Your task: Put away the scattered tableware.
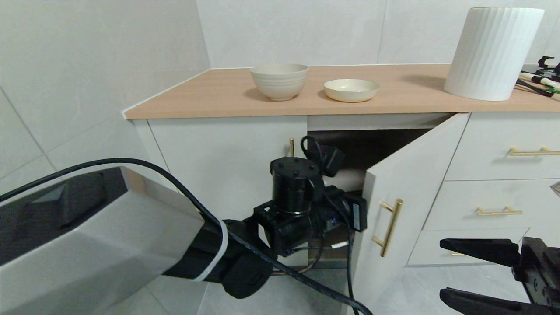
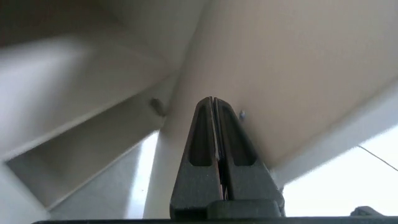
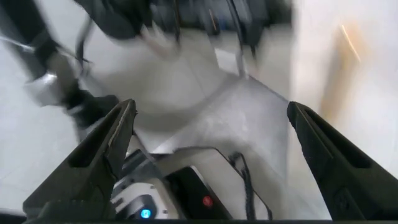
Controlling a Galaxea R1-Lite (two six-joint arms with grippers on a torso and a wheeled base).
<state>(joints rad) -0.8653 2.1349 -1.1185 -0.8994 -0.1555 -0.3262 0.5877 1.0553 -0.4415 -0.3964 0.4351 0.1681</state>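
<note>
Splayed black right pincer (image 1: 442,270), ribbed round bowl (image 1: 279,81)

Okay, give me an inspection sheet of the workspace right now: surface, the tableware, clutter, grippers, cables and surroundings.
Surface: wooden countertop, carrying both dishes.
Job's things: deep bowl and shallow dish, upright, side by side but apart, neither put away.
Clutter: white ribbed container; tools at the counter's right end.
Grippers: left gripper shut on nothing, at the open cabinet; right gripper open and empty, low in front of the drawers.
Cables: black cable runs over the left arm and down past its wrist.
Surroundings: cabinet door open; drawers with gold handles; tiled wall.
</note>
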